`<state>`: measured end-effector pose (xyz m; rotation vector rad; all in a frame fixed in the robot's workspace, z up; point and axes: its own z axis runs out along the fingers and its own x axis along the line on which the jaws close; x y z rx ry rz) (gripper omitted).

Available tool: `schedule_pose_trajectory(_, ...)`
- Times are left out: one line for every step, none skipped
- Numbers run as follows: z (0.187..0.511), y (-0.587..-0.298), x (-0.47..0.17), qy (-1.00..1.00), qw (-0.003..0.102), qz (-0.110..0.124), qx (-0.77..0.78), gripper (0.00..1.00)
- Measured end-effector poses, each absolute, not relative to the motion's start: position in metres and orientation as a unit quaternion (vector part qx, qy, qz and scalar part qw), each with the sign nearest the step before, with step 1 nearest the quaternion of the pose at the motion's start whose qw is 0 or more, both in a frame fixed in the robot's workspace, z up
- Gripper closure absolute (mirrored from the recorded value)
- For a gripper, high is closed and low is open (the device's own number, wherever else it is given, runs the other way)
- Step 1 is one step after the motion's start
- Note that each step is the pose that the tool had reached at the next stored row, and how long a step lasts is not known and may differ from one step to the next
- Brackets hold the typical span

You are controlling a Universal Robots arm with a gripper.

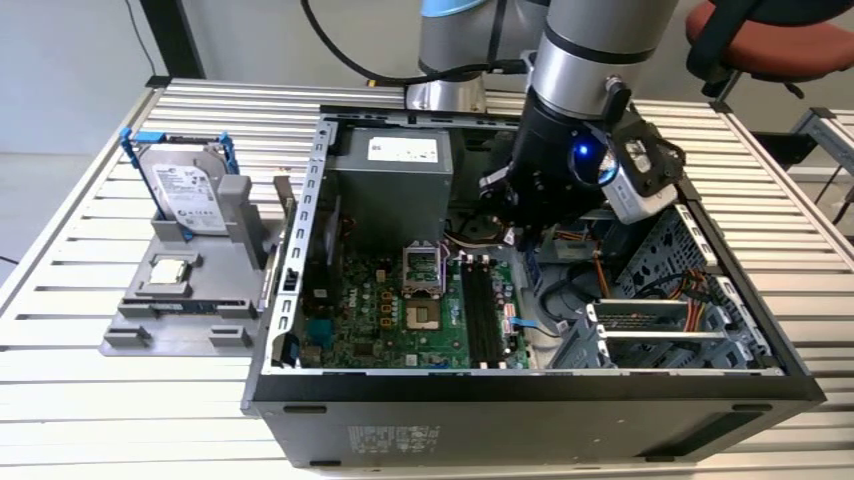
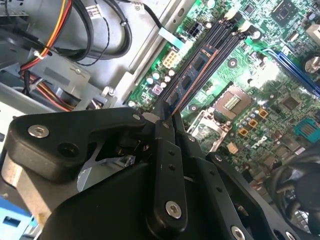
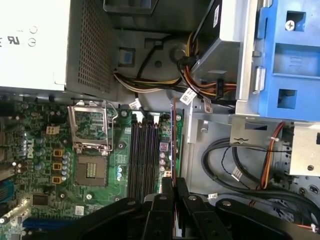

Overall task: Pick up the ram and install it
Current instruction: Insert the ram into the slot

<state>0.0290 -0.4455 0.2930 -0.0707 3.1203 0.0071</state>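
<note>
**While the ram [image 3: 173, 140] hangs over the motherboard [image 1: 400, 320], line it up true**

Your jaws are clamped on the middle of the ram, which shows its edge in the first wrist view and its chip face in the second, inside the open computer case [image 1: 534, 420] on the table [image 1: 80, 420]. It lies just beside the black slots [image 3: 142, 155], on the side away from the processor socket [image 3: 90, 145]; whether it touches anything below, I cannot tell. Alignment looks like the job now: bring it parallel to one slot, directly over it, upright. Check the slot's end latches are swung out; they are too small to judge here. Push evenly, and ease off if one end rides high.
</note>
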Motion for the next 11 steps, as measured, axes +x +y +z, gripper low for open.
schedule_pose_trajectory(0.291, -0.445, 0.029, 1.000, 0.010, 0.002, -0.023, 1.00)
schedule_pose_trajectory(0.289, -0.445, 0.029, 1.000, 0.010, 0.002, -0.022, 1.00)
schedule_pose_trajectory(0.288, -0.445, 0.029, 1.000, 0.011, 0.001, -0.022, 1.00)
schedule_pose_trajectory(0.286, -0.445, 0.029, 1.000, 0.011, 0.000, -0.022, 1.00)
schedule_pose_trajectory(0.285, -0.445, 0.028, 1.000, 0.011, -0.001, -0.021, 1.00)
schedule_pose_trajectory(0.283, -0.445, 0.027, 1.000, 0.012, -0.001, -0.018, 1.00)
schedule_pose_trajectory(0.281, -0.445, 0.026, 1.000, 0.012, -0.001, -0.014, 1.00)
schedule_pose_trajectory(0.279, -0.445, 0.025, 1.000, 0.012, -0.001, -0.011, 1.00)
schedule_pose_trajectory(0.277, -0.445, 0.025, 1.000, 0.012, -0.001, -0.006, 1.00)
schedule_pose_trajectory(0.276, -0.445, 0.025, 1.000, 0.012, -0.001, 0.002, 1.00)
schedule_pose_trajectory(0.274, -0.445, 0.025, 1.000, 0.012, -0.001, 0.009, 1.00)
